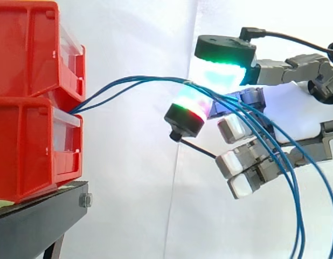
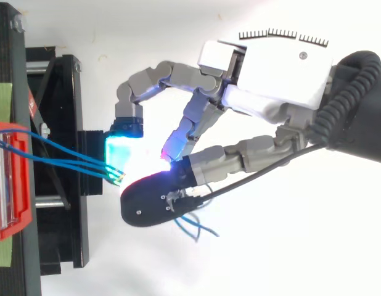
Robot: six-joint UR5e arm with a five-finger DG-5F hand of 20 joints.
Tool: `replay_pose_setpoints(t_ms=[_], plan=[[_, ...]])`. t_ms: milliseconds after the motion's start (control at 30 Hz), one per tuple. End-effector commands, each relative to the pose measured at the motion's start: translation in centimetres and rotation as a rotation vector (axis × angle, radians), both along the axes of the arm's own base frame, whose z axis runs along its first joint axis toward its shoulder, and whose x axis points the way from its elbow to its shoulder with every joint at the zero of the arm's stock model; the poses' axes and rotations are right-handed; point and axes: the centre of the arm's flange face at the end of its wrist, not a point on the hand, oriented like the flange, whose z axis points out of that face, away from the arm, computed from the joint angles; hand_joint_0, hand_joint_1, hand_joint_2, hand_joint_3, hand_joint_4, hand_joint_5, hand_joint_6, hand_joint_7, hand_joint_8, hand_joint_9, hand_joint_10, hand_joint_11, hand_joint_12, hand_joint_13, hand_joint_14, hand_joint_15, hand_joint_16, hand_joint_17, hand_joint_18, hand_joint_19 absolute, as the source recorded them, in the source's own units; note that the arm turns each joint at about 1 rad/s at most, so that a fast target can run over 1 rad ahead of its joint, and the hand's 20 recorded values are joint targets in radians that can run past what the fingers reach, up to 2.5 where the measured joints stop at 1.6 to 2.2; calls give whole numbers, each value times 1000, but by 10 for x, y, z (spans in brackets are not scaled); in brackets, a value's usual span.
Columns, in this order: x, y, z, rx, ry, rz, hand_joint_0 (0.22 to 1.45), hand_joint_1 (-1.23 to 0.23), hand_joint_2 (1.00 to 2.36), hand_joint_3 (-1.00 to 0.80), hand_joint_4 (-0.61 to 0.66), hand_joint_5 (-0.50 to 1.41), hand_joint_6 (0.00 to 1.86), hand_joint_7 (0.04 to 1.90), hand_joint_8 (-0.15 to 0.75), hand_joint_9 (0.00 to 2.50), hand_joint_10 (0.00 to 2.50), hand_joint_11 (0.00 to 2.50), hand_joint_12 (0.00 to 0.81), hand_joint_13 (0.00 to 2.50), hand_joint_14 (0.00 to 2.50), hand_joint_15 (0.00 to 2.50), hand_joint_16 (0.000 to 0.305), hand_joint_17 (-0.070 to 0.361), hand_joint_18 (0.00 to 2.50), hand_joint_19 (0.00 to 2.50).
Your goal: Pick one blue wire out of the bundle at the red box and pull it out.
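Hand (image 2: pixel 270 68) pinches the blue wires (image 1: pixel 129 82) between thumb and one fingertip, other fingers loosely curled clear, wires spanning from the stacked red bins (image 1: pixel 26 135) to the pinch, probably for a straight pull, though several strands look caught.

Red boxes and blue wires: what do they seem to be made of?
The red boxes look like moulded plastic: smooth, slightly glossy, one even colour, with clear front panels. The blue wires are likely a smooth blue plastic sheath over a hidden core; they bend in loose curves.
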Motion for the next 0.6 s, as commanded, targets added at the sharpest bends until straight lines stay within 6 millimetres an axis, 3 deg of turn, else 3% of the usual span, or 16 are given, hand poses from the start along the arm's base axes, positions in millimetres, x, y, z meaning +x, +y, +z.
replay_pose_setpoints(t_ms=[0, 167, 200, 300, 433, 567], plan=[[-1, -1, 8, 3, 19, -2, 596, -860, 1013, -339, -102, -61, 884, 1144, 223, 1334, 12, 389, 368, 938, 19, 498, 45, 101, 810, 532], [-3, -3, 9, 2, 41, -4, 589, -840, 1013, -317, -103, -61, 879, 1147, 215, 1275, 10, 324, 367, 864, 18, 422, 45, 102, 758, 529], [-3, -4, 9, 2, 42, -4, 609, -832, 1014, -302, -91, -64, 880, 1214, 224, 1253, 10, 333, 371, 859, 17, 432, 45, 102, 756, 520], [-3, -3, 8, 1, 44, -4, 684, -889, 1021, -203, -65, -93, 935, 1180, 254, 1188, 14, 475, 384, 898, 22, 553, 45, 102, 773, 513], [-3, -4, 9, 8, 41, -5, 689, -885, 1020, -253, -155, -102, 945, 1063, 238, 1187, 14, 480, 378, 896, 22, 538, 44, 99, 782, 509], [-3, -4, 9, 19, 37, -7, 656, -864, 1017, -296, -140, -98, 931, 1071, 230, 1213, 15, 465, 376, 891, 22, 534, 44, 98, 774, 530]])
